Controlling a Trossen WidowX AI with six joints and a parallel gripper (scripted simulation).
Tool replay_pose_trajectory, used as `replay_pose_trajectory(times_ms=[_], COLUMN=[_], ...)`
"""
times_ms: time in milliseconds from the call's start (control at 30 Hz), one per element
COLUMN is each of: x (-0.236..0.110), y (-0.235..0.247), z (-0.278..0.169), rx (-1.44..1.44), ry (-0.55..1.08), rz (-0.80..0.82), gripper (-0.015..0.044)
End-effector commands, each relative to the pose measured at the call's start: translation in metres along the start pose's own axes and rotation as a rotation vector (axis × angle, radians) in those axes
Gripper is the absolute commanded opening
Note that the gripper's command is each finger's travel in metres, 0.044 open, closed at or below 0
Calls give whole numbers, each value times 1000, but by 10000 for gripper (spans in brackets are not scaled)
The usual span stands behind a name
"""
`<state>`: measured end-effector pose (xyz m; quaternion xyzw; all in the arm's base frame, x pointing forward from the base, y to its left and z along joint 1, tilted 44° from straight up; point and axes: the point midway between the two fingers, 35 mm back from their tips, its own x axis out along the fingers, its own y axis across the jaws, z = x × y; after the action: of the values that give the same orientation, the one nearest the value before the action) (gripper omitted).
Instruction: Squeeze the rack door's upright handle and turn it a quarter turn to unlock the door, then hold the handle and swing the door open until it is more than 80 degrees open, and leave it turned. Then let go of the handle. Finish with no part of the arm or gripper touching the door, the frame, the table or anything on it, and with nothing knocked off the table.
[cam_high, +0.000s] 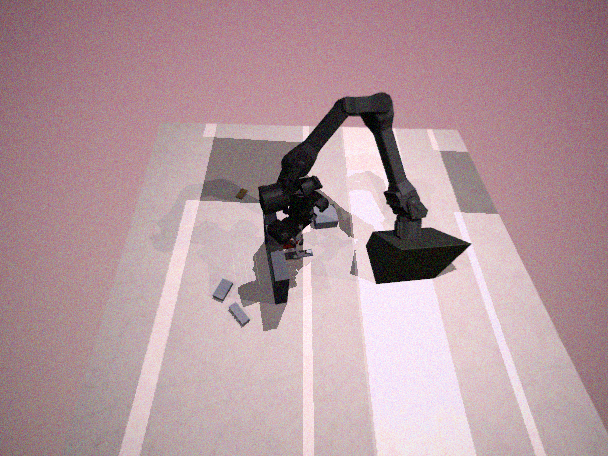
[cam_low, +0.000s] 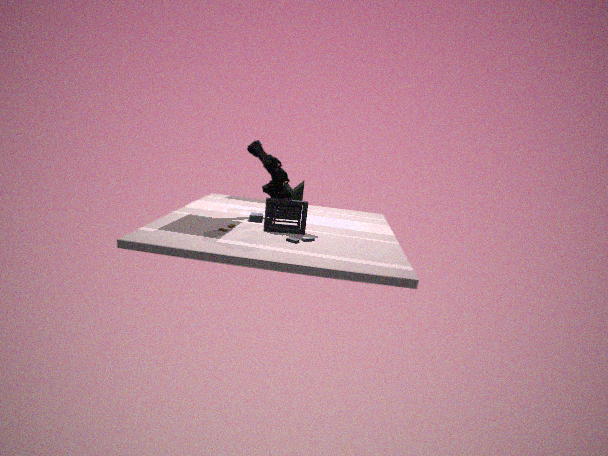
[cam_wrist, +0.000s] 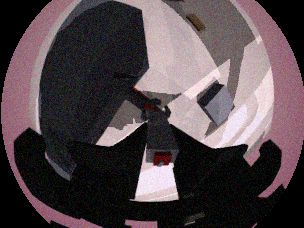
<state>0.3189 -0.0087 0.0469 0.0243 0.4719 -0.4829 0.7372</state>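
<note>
The dark rack frame (cam_high: 281, 267) (cam_low: 303, 218) (cam_wrist: 95, 65) stands upright on the table. My gripper (cam_high: 296, 239) (cam_wrist: 158, 126) is at the rack's side facing the arm base, its fingers pointing down. In the wrist view it is shut on the dark upright handle (cam_wrist: 161, 140), which has a red end face between and just below the fingertips. The frame runs slanted across the left of that view, so the fingers are turned relative to it. A small red part (cam_high: 289, 245) shows beside the frame. The arm hides most of the door, and its opening angle cannot be told.
A grey block (cam_high: 326, 217) (cam_low: 255, 218) (cam_wrist: 218, 105) stands near the gripper. Two small grey blocks (cam_high: 223, 289) (cam_high: 239, 314) lie beyond the rack. Orange-brown pieces (cam_low: 222, 229) (cam_low: 231, 226) lie farther off. The black wedge-shaped arm base (cam_high: 410, 260) is at the right.
</note>
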Motion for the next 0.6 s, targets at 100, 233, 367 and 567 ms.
replay_pose_trajectory(times_ms=[100, 233, 367, 567], x=[1, 1, 1, 1], y=[0, 0, 0, 0], z=[0, 0, 0, 0], rx=[376, 574, 771, 942], ry=[-2, -2, -2, -2], rz=[-1, -1, -1, 0], gripper=[16, 16, 16, 16])
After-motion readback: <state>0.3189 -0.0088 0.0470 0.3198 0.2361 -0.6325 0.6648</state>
